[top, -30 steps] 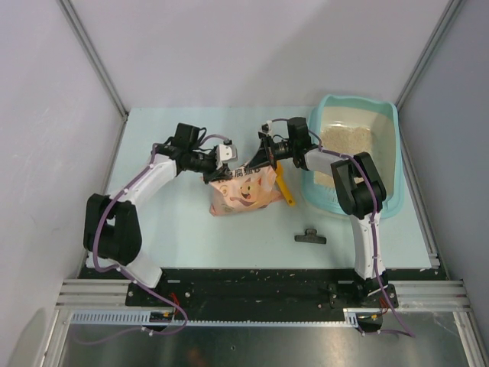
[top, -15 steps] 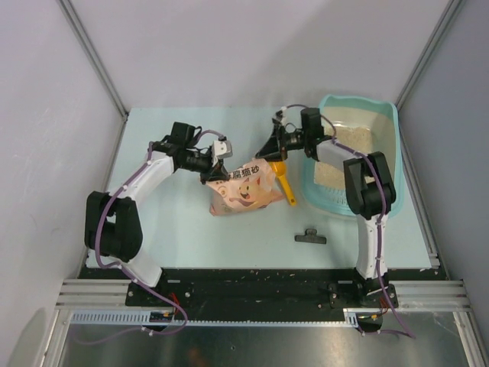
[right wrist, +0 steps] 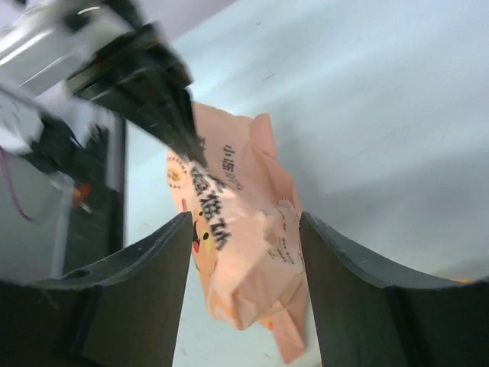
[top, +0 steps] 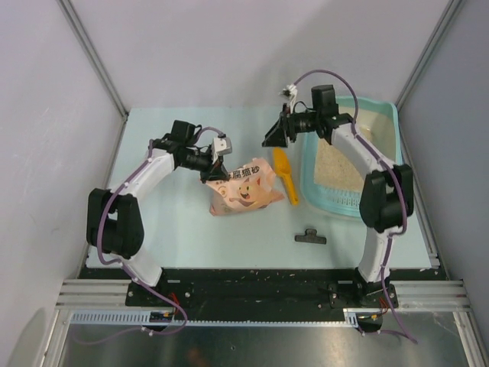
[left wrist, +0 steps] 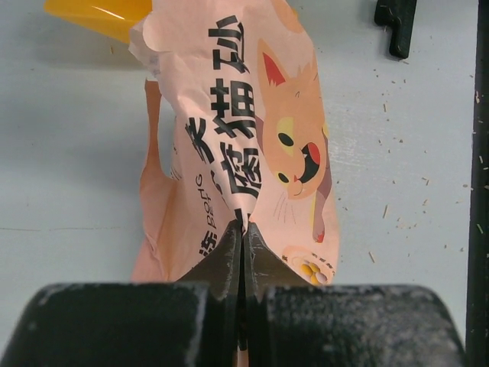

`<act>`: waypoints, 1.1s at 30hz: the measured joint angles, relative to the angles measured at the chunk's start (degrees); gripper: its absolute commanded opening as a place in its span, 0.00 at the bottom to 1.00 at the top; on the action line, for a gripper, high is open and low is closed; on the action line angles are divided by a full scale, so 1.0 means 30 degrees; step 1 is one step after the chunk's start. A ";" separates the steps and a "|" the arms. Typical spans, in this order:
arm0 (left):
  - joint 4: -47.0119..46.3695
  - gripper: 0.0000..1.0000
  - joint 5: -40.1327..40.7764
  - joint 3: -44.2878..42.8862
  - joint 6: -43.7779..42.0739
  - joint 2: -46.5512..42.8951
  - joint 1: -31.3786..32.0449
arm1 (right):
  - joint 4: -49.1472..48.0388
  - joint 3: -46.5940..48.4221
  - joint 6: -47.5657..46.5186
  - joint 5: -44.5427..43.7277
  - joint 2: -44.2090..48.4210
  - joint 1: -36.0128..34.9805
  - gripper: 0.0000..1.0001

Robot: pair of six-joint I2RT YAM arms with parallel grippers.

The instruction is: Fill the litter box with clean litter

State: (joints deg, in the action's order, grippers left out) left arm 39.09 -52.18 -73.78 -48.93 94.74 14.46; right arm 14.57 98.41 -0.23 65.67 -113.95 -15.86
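- Since a second ago my right gripper [top: 270, 138] has let go of the pink-orange printed soft bag [top: 244, 189] and swung from the bag's top edge to the upper centre of the overhead view. Its fingers now stand apart with nothing between them; its own camera shows the bag lying beyond them.
- Meanwhile my left gripper [top: 213, 171] has closed. Its fingers are pressed together on the bag's crumpled top edge, just left of centre.
- With only that one hold, the bag still rests on the table, left of the tray.
- The large light-teal rectangular plastic litter box [top: 333, 209] sits at the right of the frame, my right arm crossing above it.
- Pale beige, sand-like clean litter [top: 336, 164] covers most of its floor, so I judge the pour largely done.
- What is left, I think, is to let go of the bag and perhaps level the fill. I cannot tell how much the bag still holds.
- An orange plastic scoop [top: 284, 176] lies between bag and tray, and a small black clip [top: 310, 237] lies lower centre, well apart from both.
- The table [top: 168, 222] is a matte pale blue-green sheet with scattered specks.
- Plain grey-white walls [top: 252, 53] enclose it, with aluminium rails [top: 252, 294] along the bottom edge.
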 measured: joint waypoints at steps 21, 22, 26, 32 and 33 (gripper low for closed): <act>0.0619 0.00 -0.0692 -0.1107 0.2208 0.1202 -0.0393 | 0.3351 -0.5909 -2.0881 -0.5355 0.4299 -0.5617 0.77; 0.0656 0.00 -0.0750 -0.1180 0.2331 0.1304 -0.0444 | 0.2849 -0.5982 -2.0771 -0.5632 0.4233 -0.5770 0.77; 0.0663 0.00 -0.0911 -0.1239 0.2623 0.1428 -0.0546 | 0.0976 -0.6098 -2.0152 -0.6288 0.4189 -0.6193 0.77; 0.0714 0.00 -0.1275 -0.1311 0.3082 0.1588 -0.0714 | -0.0036 -0.6105 -2.0312 -0.6666 0.3832 -0.6411 0.73; 0.0714 0.00 -0.1341 -0.1362 0.3191 0.1647 -0.0758 | 0.0109 -0.6105 -2.0538 -0.6703 0.3738 -0.6411 0.73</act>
State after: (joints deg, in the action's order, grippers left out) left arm 41.23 -56.21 -77.87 -39.35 99.68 12.19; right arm 14.90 80.09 -61.84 45.56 -102.74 -35.09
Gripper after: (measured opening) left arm 0.008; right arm 0.747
